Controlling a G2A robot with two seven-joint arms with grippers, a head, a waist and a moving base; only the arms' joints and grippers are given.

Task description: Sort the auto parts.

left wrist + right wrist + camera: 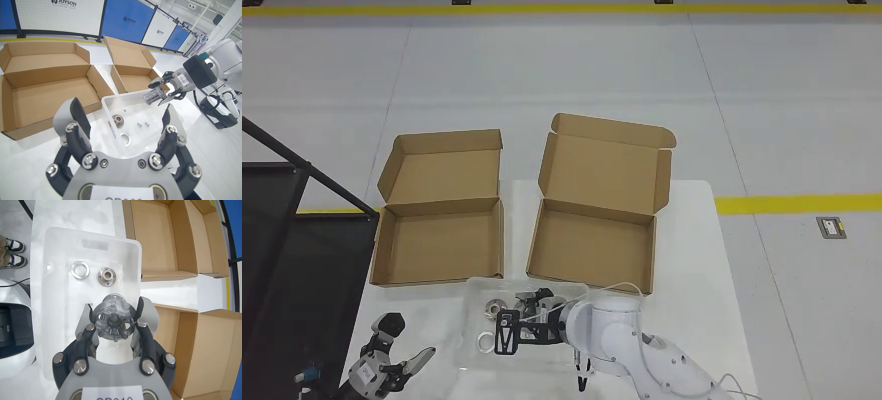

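My right gripper (115, 308) is shut on a grey cylindrical gear carrier (114, 321) and holds it just above a clear plastic tray (90, 232). From the left wrist view, the carrier (153, 95) hangs over the tray's far end in that gripper (160, 92). On the tray floor lie a flanged hub (107, 275), a metal ring (80, 269) and two small bolts (139, 124). My left gripper (122, 108) is open with nothing between its fingers, off to the left of the tray. In the top view it sits at the table's front left corner (410, 340).
Two open cardboard boxes stand behind the tray, one at the left (437, 245) and one at the right (592, 245), both with nothing inside. Their lids stand up at the back. White tabletop (692, 260) lies free to the right of the boxes.
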